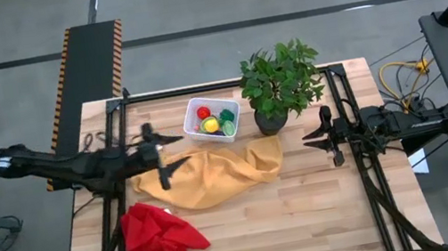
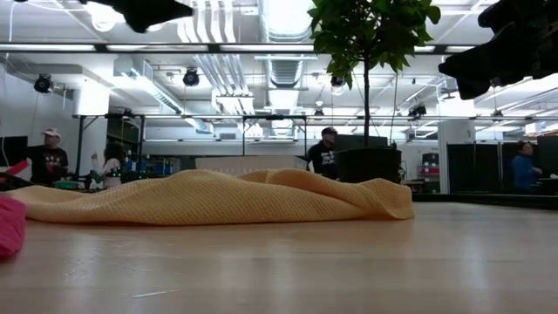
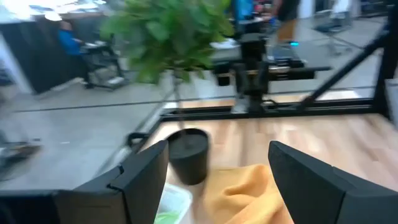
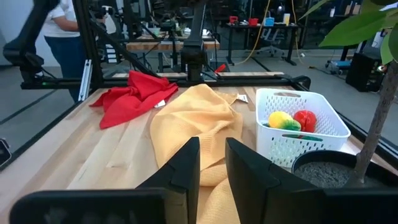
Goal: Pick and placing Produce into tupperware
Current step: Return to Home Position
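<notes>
The white dotted bin [image 1: 194, 105] stands on the table near its far edge, next to the plant pot. Inside lie the toy produce [image 1: 212, 121]: red, yellow, green and purple pieces; the right wrist view shows a yellow one [image 4: 280, 118] and a red one [image 4: 305, 118]. My left gripper [image 1: 172, 152] hovers open just left of the bin, above the yellow cloth's edge, holding nothing [image 3: 217, 168]. My right gripper [image 1: 306, 139] waits right of the pot, above the table, with only a narrow gap between its fingers [image 4: 212, 149].
A crumpled yellow cloth [image 1: 214, 174] lies mid-table in front of the bin. A red cloth [image 1: 160, 235] lies toward the near left corner. The leafy plant [image 1: 280, 80] stands in a black pot [image 1: 270, 121] right of the bin. Bare wood shows on the near right.
</notes>
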Motion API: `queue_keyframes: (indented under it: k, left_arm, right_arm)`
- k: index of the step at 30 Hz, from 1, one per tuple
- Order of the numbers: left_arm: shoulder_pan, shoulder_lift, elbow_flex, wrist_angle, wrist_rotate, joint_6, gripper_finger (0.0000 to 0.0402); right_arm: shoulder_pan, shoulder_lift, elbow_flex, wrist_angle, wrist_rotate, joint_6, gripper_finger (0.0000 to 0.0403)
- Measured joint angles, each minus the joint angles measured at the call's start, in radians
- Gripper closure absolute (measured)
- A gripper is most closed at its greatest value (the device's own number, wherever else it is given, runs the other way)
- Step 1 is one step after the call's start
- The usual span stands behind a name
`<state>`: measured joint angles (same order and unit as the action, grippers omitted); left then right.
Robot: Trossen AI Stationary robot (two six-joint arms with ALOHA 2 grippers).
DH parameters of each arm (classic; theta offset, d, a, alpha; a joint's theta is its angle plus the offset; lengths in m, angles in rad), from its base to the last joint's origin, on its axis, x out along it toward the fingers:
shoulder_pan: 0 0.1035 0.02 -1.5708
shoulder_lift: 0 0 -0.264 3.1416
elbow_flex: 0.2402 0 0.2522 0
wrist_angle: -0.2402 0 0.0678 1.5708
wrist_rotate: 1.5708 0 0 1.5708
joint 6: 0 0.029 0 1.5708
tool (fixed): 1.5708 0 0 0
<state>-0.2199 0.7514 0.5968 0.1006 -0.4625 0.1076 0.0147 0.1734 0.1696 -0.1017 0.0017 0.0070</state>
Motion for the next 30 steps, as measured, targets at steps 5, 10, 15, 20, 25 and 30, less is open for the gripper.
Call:
queue_keyframes:
  k: [5,10,15,20,25,30]
  left_arm:
    - [-0.09,-0.14,-0.057,-0.042,-0.16,0.059,0.014]
    - [-0.09,-0.243,-0.14,0.023,-0.171,0.111,0.014]
    - [-0.03,-0.292,-0.201,0.083,0.001,0.124,0.0165]
    - [0.05,-0.393,-0.226,0.001,-0.003,0.144,0.0212]
    - [0.076,-0.576,-0.264,-0.128,-0.045,0.136,0.0261]
    - [0.075,-0.74,-0.338,-0.13,0.0,0.136,0.032]
  right_arm:
    - [0.0,0.0,0.0,0.0,0.0,0.0,0.0327]
    - [0.0,0.001,0.0,0.0,0.0,-0.005,0.0327]
    - [0.0,0.001,0.0,0.006,0.0,-0.031,0.0334]
    - [0.0,0.001,0.0,0.014,0.0,-0.035,0.0331]
    - [0.0,0.001,0.0,0.013,0.015,-0.042,0.0328]
    - [0.0,0.002,0.0,0.009,0.06,-0.067,0.0335]
